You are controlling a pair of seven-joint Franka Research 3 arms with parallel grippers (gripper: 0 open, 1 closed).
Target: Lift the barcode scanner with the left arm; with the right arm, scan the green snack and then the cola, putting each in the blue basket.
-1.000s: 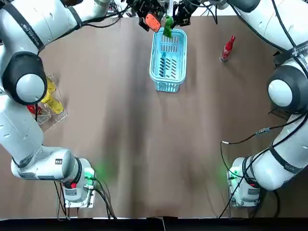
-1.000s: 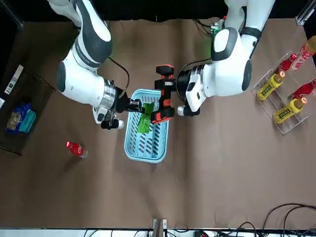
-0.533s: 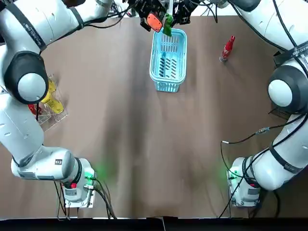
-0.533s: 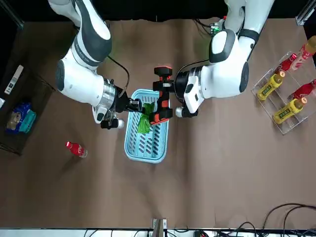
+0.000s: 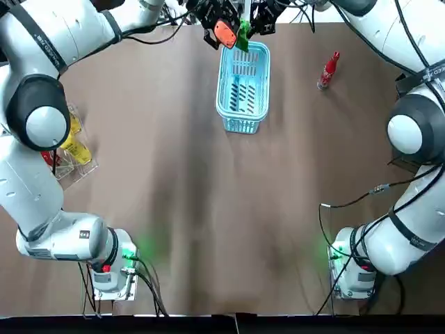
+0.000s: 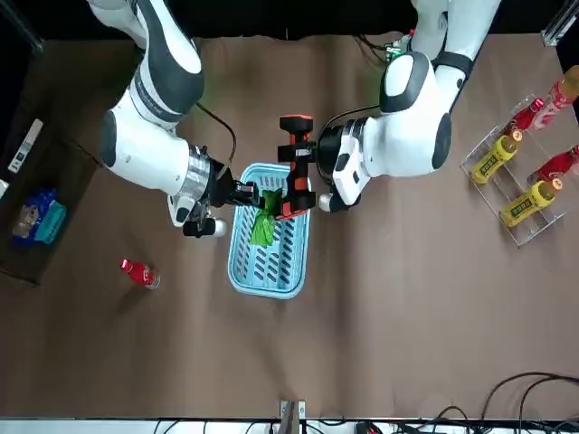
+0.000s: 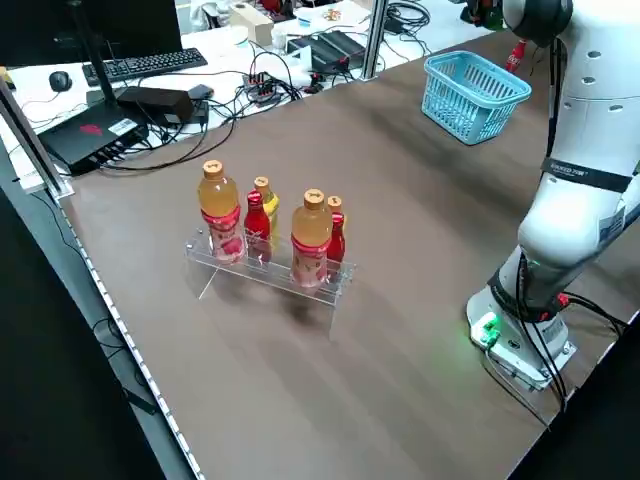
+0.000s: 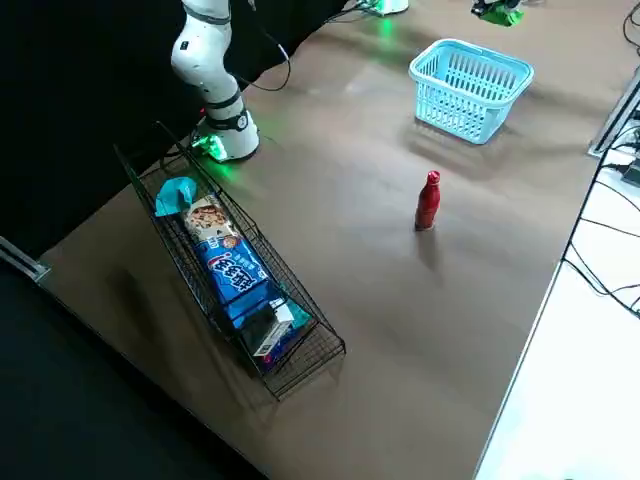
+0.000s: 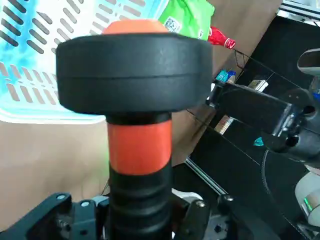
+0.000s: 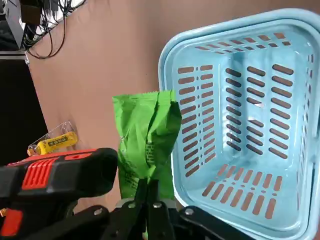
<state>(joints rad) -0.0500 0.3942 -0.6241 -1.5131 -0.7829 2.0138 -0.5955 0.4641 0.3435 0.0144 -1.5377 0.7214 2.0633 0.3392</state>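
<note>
The black-and-orange barcode scanner (image 5: pixel 223 31) (image 6: pixel 295 177) (image 9: pixel 135 100) hangs above the far rim of the blue basket (image 5: pixel 243 126) (image 6: pixel 263 287) (image 10: pixel 260 120), and my left gripper (image 6: pixel 314 186) is shut on its handle. Right beside the scanner's head hangs the green snack (image 5: pixel 243 36) (image 6: pixel 265 223) (image 10: pixel 147 137), pinched at one edge by my shut right gripper (image 6: pixel 242 193) (image 10: pixel 148 198). The snack is over the basket's far end, clear of its floor. The red cola (image 5: pixel 328 69) (image 6: pixel 138 272) (image 8: pixel 428 200) stands upright on the table to the basket's right.
A clear rack of bottles (image 5: pixel 68 142) (image 7: pixel 268 245) stands at the table's left edge. On the robot's right, a wire rack with snack packs (image 8: pixel 232 272) (image 6: pixel 36 217) stands on the brown table. Cables and equipment crowd the far edge behind both grippers.
The left gripper has carried the scanner a little closer to the green snack. The snack has shifted slightly toward the far edge. Basket and cola have not moved.
</note>
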